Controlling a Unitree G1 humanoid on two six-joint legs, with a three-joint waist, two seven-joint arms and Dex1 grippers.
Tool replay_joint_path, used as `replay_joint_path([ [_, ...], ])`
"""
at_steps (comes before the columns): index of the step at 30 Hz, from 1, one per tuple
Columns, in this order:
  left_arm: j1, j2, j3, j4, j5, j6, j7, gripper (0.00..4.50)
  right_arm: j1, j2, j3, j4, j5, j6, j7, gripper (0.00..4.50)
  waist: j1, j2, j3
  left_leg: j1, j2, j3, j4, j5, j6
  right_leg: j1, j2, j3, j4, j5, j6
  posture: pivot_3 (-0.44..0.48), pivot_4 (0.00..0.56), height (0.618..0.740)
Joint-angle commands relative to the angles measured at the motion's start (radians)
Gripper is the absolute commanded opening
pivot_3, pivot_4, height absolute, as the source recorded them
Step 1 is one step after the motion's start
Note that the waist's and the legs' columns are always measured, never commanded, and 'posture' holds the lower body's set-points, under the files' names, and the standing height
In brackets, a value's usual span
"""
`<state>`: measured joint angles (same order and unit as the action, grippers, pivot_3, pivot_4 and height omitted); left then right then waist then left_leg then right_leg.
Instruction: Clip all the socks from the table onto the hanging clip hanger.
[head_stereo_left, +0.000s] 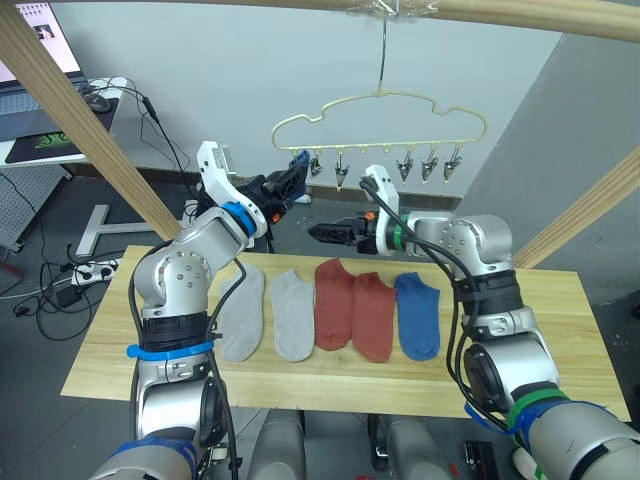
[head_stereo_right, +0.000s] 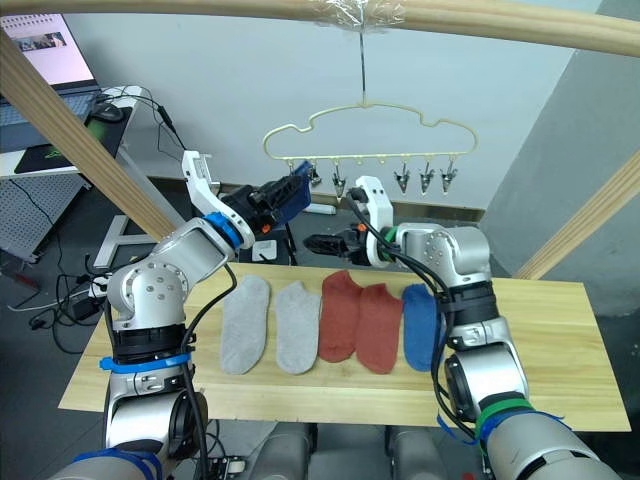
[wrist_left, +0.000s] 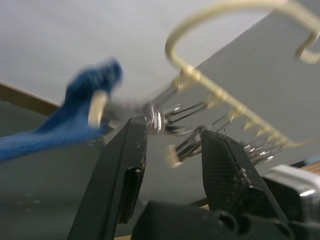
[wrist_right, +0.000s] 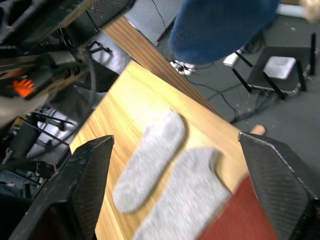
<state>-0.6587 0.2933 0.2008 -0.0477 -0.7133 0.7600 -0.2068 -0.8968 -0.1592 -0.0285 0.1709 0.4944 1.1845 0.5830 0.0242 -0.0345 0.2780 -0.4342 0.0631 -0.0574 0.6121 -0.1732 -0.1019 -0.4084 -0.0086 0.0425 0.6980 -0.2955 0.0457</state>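
Worktop (head_stereo_left: 560, 330): pale wood planks, long, running across below both arms. Round wooden poles (head_stereo_left: 70, 110) of a frame slant up on either side; one runs across the top.

Clip hanger (head_stereo_left: 380, 115): pale yellow cloud outline, hung by its metal hook from the top pole, well above the worktop, row of small metal clips along its lower bar.

Socks, five flat on the worktop in a row, toes toward the robot: two grey socks (head_stereo_left: 270, 312) at the left, two rust-red socks (head_stereo_left: 355, 312) in the middle touching each other, one blue sock (head_stereo_left: 417, 315) at the right.

Second blue sock (head_stereo_left: 298, 165) up at the left end of the clip row, beside the first clip; whether a clip grips it, cannot tell.

Left pincer (head_stereo_left: 290, 185): raised to the hanger's left end, fingers apart, metal clips between and just past them in the left wrist view.

Right pincer (head_stereo_left: 325, 233): over the worktop's far edge below the clips, fingers wide apart, empty.
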Motion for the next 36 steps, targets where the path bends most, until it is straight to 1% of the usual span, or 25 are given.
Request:
replay_joint_path([
  [1, 0.026, 0.024, -0.061, -0.073, 0.106, -0.111, -0.042, 2.01, 0.042, -0.038, -0.041, -0.165, 0.054, 0.045, -0.013, 4.23, 0.0, 0.0, 0.0, 0.0, 0.0, 0.0, 0.0, 0.0, 0.0, 0.0, 0.0, 0.0, 0.0, 0.0, 0.0, 0.141, 0.181, 0.74],
  [4, 0.073, 0.038, -0.115, -0.108, 0.199, -0.2, -0.066, 2.01, 0.095, -0.094, -0.053, -0.294, 0.077, 0.076, -0.023, 4.23, 0.001, 0.0, 0.0, 0.0, 0.0, 0.0, 0.0, 0.0, 0.001, 0.0, 0.0, 0.0, 0.0, 0.0, 0.0, 0.143, 0.183, 0.74],
  [7, 0.104, 0.037, -0.139, -0.134, 0.243, -0.245, -0.08, 2.01, 0.135, -0.144, -0.057, -0.391, 0.096, 0.095, -0.024, 4.23, 0.001, 0.0, 0.0, 0.0, 0.0, 0.0, 0.0, -0.001, 0.002, 0.0, 0.0, 0.0, 0.0, 0.0, 0.0, 0.143, 0.185, 0.74],
  [8, 0.12, 0.036, -0.151, -0.152, 0.267, -0.268, -0.081, 2.01, 0.161, -0.178, -0.071, -0.457, 0.114, 0.108, -0.016, 4.23, 0.001, 0.0, 0.0, 0.0, 0.0, 0.0, 0.0, -0.001, 0.003, 0.0, 0.0, 0.0, 0.0, 0.0, 0.0, 0.143, 0.185, 0.74],
  [11, 0.157, 0.034, -0.195, -0.19, 0.347, -0.319, -0.068, 2.01, 0.215, -0.265, -0.112, -0.6, 0.168, 0.136, 0.005, 4.23, 0.001, 0.0, 0.0, 0.0, 0.0, 0.0, 0.0, -0.001, 0.004, 0.0, 0.0, 0.0, 0.0, 0.0, -0.001, 0.136, 0.19, 0.74],
  [14, 0.183, 0.007, -0.22, -0.212, 0.398, -0.341, -0.036, 2.01, 0.239, -0.332, -0.16, -0.685, 0.226, 0.166, 0.011, 4.23, 0.001, 0.0, 0.0, 0.0, 0.0, 0.0, 0.0, -0.001, 0.004, 0.001, 0.0, 0.001, 0.0, 0.0, -0.001, 0.129, 0.191, 0.74],
  [20, 0.209, -0.063, -0.264, -0.193, 0.53, -0.402, 0.051, 2.01, 0.236, -0.418, -0.213, -0.764, 0.303, 0.21, -0.003, 4.23, -0.001, 0.0, 0.0, 0.001, 0.0, 0.0, 0.0, 0.0, 0.007, 0.001, 0.001, 0.001, 0.0, 0.002, -0.003, 0.113, 0.194, 0.74],
  [26, 0.214, -0.107, -0.282, -0.131, 0.622, -0.487, 0.095, 2.01, 0.219, -0.478, -0.28, -0.801, 0.379, 0.224, -0.008, 4.23, 0.0, 0.0, 0.0, 0.001, 0.0, 0.0, 0.001, 0.001, 0.008, 0.002, 0.001, 0.001, 0.0, 0.003, -0.004, 0.09, 0.207, 0.74],
  [30, 0.196, -0.132, -0.277, -0.085, 0.65, -0.525, 0.106, 2.01, 0.235, -0.493, -0.327, -0.828, 0.438, 0.212, -0.029, 4.23, 0.0, 0.0, 0.0, 0.001, 0.0, 0.0, 0.001, 0.001, 0.008, 0.002, 0.001, 0.001, 0.0, 0.003, -0.004, 0.073, 0.215, 0.74],
  [36, 0.153, -0.159, -0.264, -0.014, 0.661, -0.561, 0.107, 2.01, 0.253, -0.476, -0.377, -0.863, 0.515, 0.2, -0.102, 4.23, -0.002, 0.0, 0.0, 0.001, 0.0, 0.0, 0.001, 0.001, 0.009, 0.002, 0.001, 0.001, 0.0, 0.003, -0.004, 0.048, 0.22, 0.74],
])
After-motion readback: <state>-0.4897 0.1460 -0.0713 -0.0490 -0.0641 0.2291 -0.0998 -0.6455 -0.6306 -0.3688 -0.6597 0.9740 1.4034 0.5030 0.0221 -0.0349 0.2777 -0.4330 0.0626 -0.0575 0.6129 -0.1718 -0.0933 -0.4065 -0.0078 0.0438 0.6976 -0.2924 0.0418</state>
